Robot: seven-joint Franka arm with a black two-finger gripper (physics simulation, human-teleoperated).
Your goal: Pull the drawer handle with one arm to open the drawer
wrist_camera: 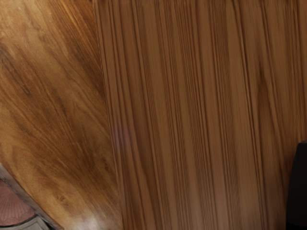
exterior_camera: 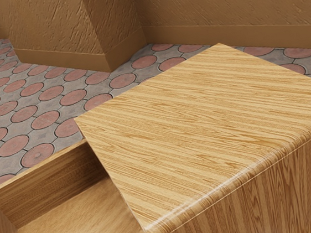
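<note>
drawer (exterior_camera: 46,183) juts well out of cabinet (exterior_camera: 212,127), looks pulled open, task likely near done; pincer (wrist_camera: 298,187) close over wood, grip: cannot tell.

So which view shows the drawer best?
The exterior view: the drawer stands pulled out of the cabinet, and its inner wall and floor are plain to see. In the wrist view, wood panels meet at an edge from very near; I cannot tell which of them is the drawer.
</note>
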